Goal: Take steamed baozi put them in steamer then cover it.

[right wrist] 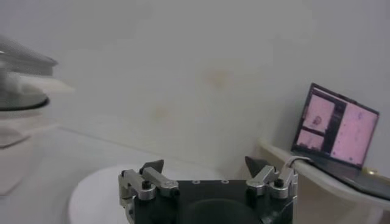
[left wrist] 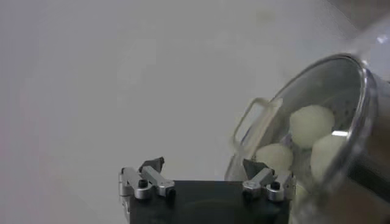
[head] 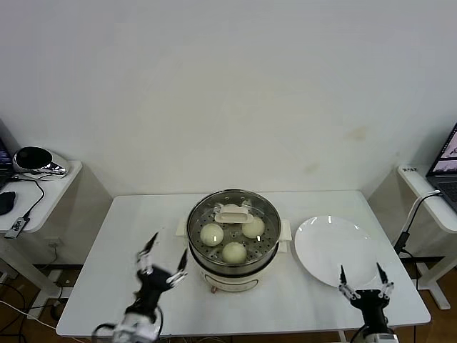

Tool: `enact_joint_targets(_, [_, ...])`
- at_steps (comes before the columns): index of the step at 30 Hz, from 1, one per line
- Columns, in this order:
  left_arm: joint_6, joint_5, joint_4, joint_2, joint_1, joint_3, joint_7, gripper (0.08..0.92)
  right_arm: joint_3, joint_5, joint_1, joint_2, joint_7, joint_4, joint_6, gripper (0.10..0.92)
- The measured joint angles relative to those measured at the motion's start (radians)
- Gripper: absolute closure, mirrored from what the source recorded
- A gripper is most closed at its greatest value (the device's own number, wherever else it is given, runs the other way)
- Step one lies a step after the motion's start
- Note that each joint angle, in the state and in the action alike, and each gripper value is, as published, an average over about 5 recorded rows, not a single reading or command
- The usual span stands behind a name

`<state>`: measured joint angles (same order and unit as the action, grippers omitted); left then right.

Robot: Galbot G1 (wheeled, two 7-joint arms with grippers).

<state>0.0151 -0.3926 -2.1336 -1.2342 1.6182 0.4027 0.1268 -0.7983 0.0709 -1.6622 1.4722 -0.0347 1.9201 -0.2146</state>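
Note:
The steamer (head: 214, 275) stands at the table's middle with the clear glass cover (head: 268, 214) on it, cream handle (head: 233, 212) on top. Three baozi show through the glass (head: 212, 234) (head: 253, 227) (head: 234, 251); a fourth is not visible. My left gripper (head: 163, 263) is open and empty, just left of the steamer near the front edge. In the left wrist view the left gripper (left wrist: 204, 164) faces the cover's top handle (left wrist: 253, 125) and the baozi (left wrist: 311, 125). My right gripper (head: 364, 280) is open and empty at the plate's front edge; it also shows in the right wrist view (right wrist: 204, 164).
An empty white plate (head: 335, 246) lies right of the steamer and shows in the right wrist view (right wrist: 97, 189). A side table with a laptop (head: 446, 164) (right wrist: 335, 125) stands at the right. Another side table with a black object (head: 32, 158) stands at the left.

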Motion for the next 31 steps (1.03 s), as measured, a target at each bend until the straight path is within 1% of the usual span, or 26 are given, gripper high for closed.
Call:
enact_joint_targets(6, [-0.106, 0.334, 0.017, -0.01, 0.142, 0.105, 0.048, 0.177, 0.049, -0.038, -0.035, -0.023, -0.033, -0.001, -0.008, 0.203])
enact_joint_targets(13, [-0.19, 0.578, 0.067, -0.008, 0.223, 0.197, 0.045, 0.177, 0.086, -0.063, -0.073, -0.028, -0.053, 0.001, -0.014, 0.203])
enact_joint_targets(19, [-0.229, 0.655, 0.099, -0.013, 0.259, 0.241, 0.018, 0.177, 0.106, -0.076, -0.091, -0.03, -0.059, 0.01, -0.017, 0.203])
enact_joint_targets(31, [-0.26, 0.698, 0.137, -0.016, 0.295, 0.268, -0.028, 0.177, 0.118, -0.1, -0.111, -0.043, -0.053, 0.026, -0.005, 0.203])
